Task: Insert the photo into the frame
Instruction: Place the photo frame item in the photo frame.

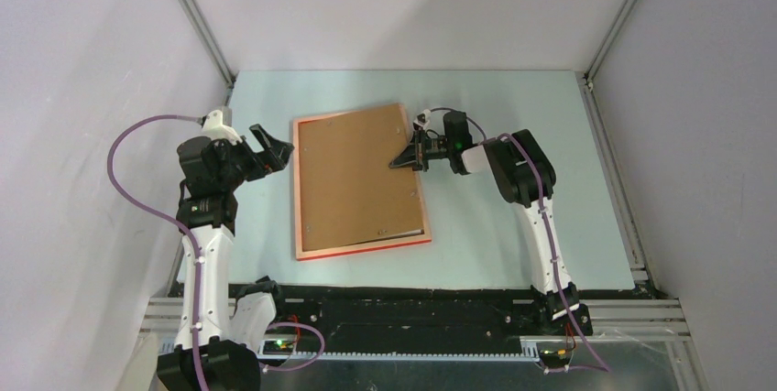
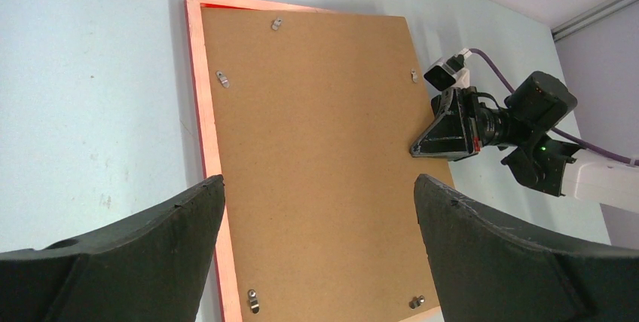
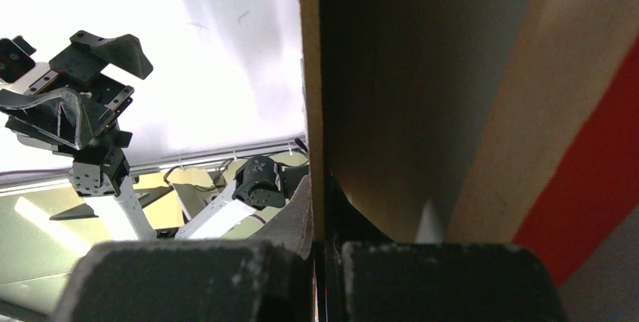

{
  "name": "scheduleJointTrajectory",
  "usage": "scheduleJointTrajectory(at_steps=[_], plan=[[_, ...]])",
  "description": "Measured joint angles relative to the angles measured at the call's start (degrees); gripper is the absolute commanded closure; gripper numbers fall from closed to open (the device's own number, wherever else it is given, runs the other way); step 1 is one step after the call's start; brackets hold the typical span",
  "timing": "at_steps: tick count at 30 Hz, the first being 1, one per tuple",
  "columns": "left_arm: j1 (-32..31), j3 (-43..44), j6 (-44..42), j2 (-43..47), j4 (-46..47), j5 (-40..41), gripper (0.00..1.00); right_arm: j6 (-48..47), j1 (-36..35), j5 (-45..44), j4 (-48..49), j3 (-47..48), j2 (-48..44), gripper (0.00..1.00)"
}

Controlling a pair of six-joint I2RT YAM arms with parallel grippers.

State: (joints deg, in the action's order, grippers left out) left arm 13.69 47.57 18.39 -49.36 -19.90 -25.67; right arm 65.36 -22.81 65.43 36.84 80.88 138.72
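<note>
The right gripper's (image 1: 396,164) fingers (image 3: 188,280) are pressed together on the 3 o'clock edge of the brown backing board (image 1: 353,176). In the right wrist view a dark gap shows between that edge and the rim of the frame (image 1: 366,246). The frame lies face down on the left half of the table (image 1: 513,226), with its long sides running roughly 12 to 6 o'clock. The left gripper (image 1: 278,146) has its fingers (image 2: 151,231) spread wide, holding nothing. It hovers off the frame's 10 o'clock corner. Whether the photo lies beneath the board I cannot tell.
</note>
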Motion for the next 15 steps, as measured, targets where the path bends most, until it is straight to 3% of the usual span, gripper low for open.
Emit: scheduleJointTrajectory(at_steps=[15], plan=[[0.0,0.0,0.0,0.0,0.0,0.0,0.00,-3.7,1.3,0.7,-3.2,0.0,0.0,1.00]])
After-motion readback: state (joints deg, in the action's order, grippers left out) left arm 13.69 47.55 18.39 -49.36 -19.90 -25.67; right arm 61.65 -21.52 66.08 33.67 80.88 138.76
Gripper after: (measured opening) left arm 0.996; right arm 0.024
